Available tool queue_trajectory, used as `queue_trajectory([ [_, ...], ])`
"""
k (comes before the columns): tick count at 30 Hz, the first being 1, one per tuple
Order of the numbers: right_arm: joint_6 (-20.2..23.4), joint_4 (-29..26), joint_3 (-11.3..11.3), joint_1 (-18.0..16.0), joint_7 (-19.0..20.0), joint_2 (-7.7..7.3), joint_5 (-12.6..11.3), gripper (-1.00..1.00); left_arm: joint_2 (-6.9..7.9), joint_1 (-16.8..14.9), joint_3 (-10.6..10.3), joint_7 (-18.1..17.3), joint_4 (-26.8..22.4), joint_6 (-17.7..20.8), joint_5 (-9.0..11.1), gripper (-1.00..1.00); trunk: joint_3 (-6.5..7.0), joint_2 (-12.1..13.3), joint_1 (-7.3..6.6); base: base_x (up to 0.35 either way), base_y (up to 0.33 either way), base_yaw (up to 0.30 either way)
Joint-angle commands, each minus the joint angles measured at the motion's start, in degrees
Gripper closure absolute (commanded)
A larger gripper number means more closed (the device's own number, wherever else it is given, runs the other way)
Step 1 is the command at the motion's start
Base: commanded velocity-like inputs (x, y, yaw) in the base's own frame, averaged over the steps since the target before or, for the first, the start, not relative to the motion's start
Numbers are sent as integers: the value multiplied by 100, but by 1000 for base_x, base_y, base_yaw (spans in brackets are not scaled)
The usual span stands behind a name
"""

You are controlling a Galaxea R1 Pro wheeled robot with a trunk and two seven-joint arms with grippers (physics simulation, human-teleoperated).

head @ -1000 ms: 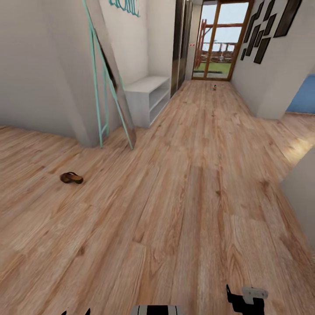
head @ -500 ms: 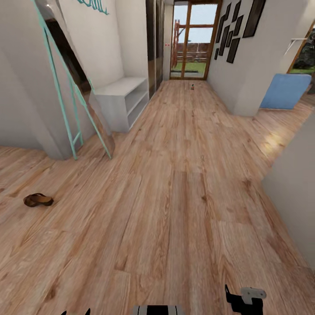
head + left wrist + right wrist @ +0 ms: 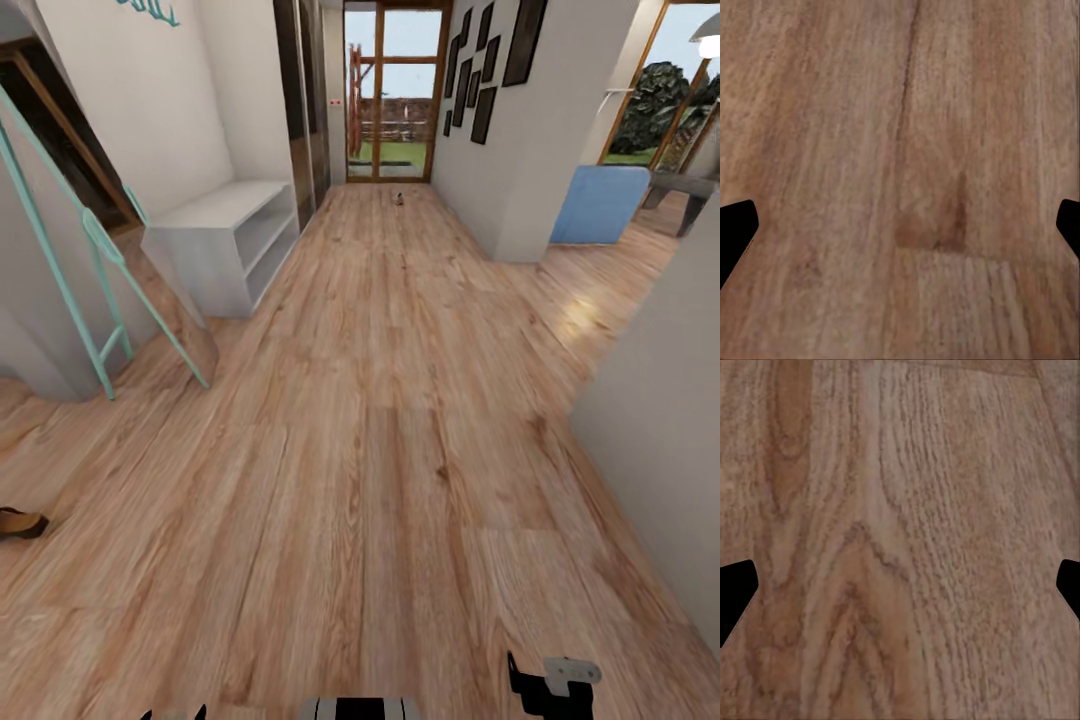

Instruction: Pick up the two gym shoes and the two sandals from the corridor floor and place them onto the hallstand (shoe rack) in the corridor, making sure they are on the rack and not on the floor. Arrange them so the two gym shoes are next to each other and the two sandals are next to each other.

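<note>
From the head view we look down the corridor floor (image 3: 400, 420) toward a glazed door (image 3: 392, 90). The hallstand (image 3: 225, 240) stands against the left wall, its long axis running along the corridor and its open shelves facing the walkway. One brown sandal (image 3: 18, 523) lies at the left edge of the picture, cut off by it, long axis roughly across our view. A tiny object (image 3: 398, 198) sits on the floor near the door (too small to identify). Teal lettering (image 3: 150, 10) on the wall is cropped and unreadable. Compared with half a second ago, the whole scene has slid leftward, so the camera has turned; the sandal itself has not moved.

In the left wrist view, the left gripper (image 3: 900, 225) has its fingers spread wide over bare planks, grasping nothing.

In the right wrist view, the right gripper (image 3: 900, 585) is likewise spread wide and empty above wood grain.
</note>
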Motion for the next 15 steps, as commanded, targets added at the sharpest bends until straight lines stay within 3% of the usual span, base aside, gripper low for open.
queue_trajectory([
  [1,-15,3,52,-3,-9,8,-51,-100,4,-3,-46,155,5,-19,61,-100,-4,-1,2,339,0,-35],
  [10,-15,3,52,-3,-9,33,-51,-100,-55,-3,-52,941,5,-19,58,-100,-4,-1,2,339,0,-10],
  [15,-15,3,52,-3,-3,39,-51,-100,-58,-3,-53,951,5,-19,61,-100,-4,-1,2,339,0,0],
])
